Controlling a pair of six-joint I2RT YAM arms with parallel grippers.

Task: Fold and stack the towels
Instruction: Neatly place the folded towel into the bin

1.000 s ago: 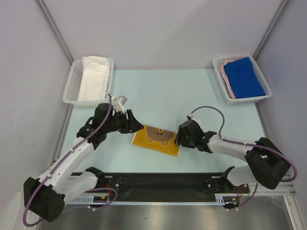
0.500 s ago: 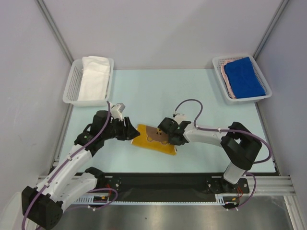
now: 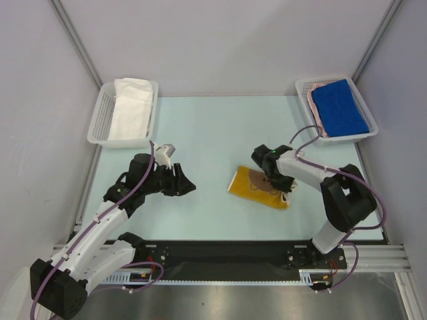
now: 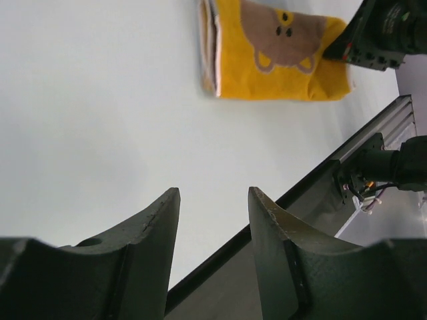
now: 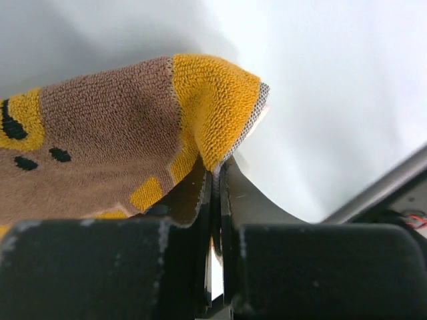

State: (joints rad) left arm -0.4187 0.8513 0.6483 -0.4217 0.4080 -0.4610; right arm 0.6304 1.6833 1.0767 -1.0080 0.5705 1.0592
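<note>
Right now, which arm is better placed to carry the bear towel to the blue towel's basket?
Right, likely. The right end effector is shut on a corner of the bear towel, and that basket stands on its side. The left end effector is open, apart from the towel.

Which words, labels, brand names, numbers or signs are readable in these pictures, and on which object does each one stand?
None can be read.
The yellow towel carries only a brown bear face, no letters.
The white towel and the blue towel are plain.
The left arm and the right arm show no legible marking.
</note>
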